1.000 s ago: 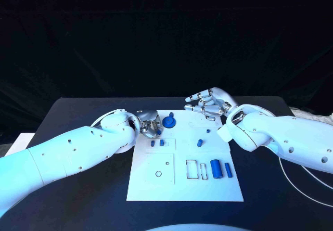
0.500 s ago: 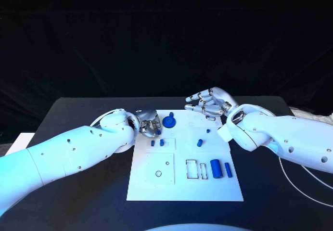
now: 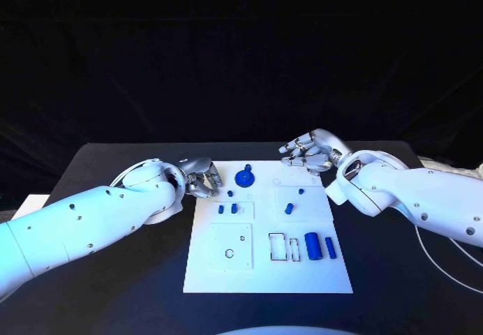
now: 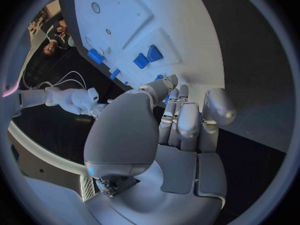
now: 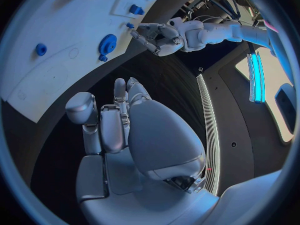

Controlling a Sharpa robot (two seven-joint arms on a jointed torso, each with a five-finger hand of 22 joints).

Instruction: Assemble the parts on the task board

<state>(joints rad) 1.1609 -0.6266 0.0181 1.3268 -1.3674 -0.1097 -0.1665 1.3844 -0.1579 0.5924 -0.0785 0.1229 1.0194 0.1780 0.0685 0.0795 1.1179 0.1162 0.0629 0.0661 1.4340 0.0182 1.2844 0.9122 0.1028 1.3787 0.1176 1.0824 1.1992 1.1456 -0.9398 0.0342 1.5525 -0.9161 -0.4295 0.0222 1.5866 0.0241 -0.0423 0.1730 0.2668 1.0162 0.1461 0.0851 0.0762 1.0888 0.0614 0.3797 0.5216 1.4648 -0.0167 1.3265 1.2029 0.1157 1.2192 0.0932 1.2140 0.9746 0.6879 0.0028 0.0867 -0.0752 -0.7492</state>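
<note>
The task board (image 3: 266,272) lies in the middle of the tabletop (image 3: 121,279), and the assembly looks to me only partly done. The left hand (image 3: 202,178) hovers at the board's far left corner with its fingers curled in and nothing between them, as the left wrist view shows plainly. The right hand (image 3: 310,151) hangs just past the board's far right corner, fingers likewise curled on nothing. Just beside the left hand, a blue gear (image 3: 245,179) sits on the board near its far edge and appears seated. Further toward the near edge, two small blue pegs (image 3: 227,208) stand in the left inset, a small blue piece (image 3: 290,207) lies in the right one, and a blue cylinder (image 3: 313,245) with a thinner blue bar (image 3: 331,246) lies beside the open rectangular slots (image 3: 278,247), which I judge still need filling. The head view gives the whole layout, while the right wrist view shows the left hand (image 5: 156,37) from across the board and the gear (image 5: 107,44) with its toothed rim, which the head view leaves unclear.
</note>
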